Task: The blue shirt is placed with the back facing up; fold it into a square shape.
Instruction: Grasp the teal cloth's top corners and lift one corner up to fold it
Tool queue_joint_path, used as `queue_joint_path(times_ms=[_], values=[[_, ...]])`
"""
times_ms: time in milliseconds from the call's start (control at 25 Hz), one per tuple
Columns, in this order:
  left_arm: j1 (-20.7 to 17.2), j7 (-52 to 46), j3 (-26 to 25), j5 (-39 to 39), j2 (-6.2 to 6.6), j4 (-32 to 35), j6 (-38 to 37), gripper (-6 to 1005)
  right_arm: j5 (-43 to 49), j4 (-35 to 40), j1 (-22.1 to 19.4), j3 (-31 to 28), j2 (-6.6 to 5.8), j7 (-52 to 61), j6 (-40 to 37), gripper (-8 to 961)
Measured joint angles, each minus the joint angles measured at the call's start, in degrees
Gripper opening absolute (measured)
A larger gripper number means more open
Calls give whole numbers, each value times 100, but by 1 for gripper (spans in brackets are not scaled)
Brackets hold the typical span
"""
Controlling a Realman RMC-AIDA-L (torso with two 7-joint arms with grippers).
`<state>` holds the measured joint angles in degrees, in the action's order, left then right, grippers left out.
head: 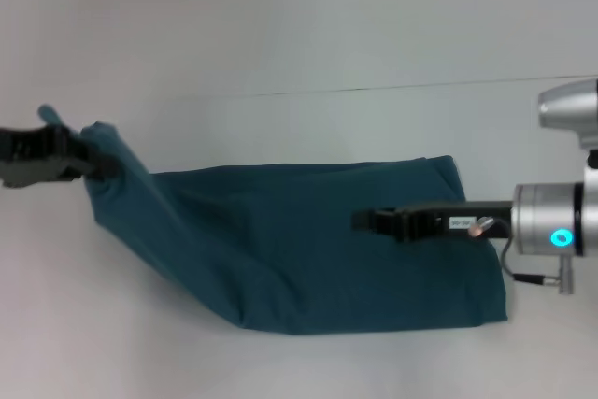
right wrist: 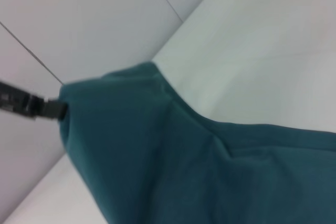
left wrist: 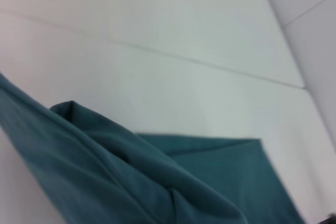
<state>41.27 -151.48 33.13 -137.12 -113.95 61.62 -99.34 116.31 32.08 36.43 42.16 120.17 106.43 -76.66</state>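
The blue shirt point(head: 308, 249) lies across the white table, with its left end pulled up into a raised peak. My left gripper point(head: 98, 163) is shut on that peak at the far left, holding the fabric off the table. The right wrist view shows the same grip, the left gripper point(right wrist: 55, 109) pinching the shirt point(right wrist: 184, 171) at its lifted corner. My right gripper point(head: 366, 221) reaches in from the right and sits over the shirt's right half. The left wrist view shows draped folds of the shirt point(left wrist: 105, 171), its flat far part and much of the table.
The white table point(head: 280, 362) runs around the shirt on all sides. A thin dark seam point(head: 374, 89) crosses its far part. The right arm's silver wrist point(head: 551, 221) with a blue light stands at the right edge, past the shirt's right end.
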Motion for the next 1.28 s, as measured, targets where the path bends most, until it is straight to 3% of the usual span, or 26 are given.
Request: queue_joint_path(times_ms=[320, 960, 1120, 1280], values=[[509, -421, 25, 469, 77, -166, -31, 79, -757, -1354, 230, 21, 34, -1505, 691, -6], [1137, -667, 215, 1254, 180, -692, -18, 79, -813, -2617, 1277, 173, 84, -2454, 1505, 0], [1165, -665, 352, 1243, 180, -743, 15, 79, -855, -2572, 1195, 146, 60, -2429, 1528, 0], [1173, -634, 367, 1249, 177, -809, 43, 77, -1040, -1997, 718, 73, -17, -2115, 1213, 0]])
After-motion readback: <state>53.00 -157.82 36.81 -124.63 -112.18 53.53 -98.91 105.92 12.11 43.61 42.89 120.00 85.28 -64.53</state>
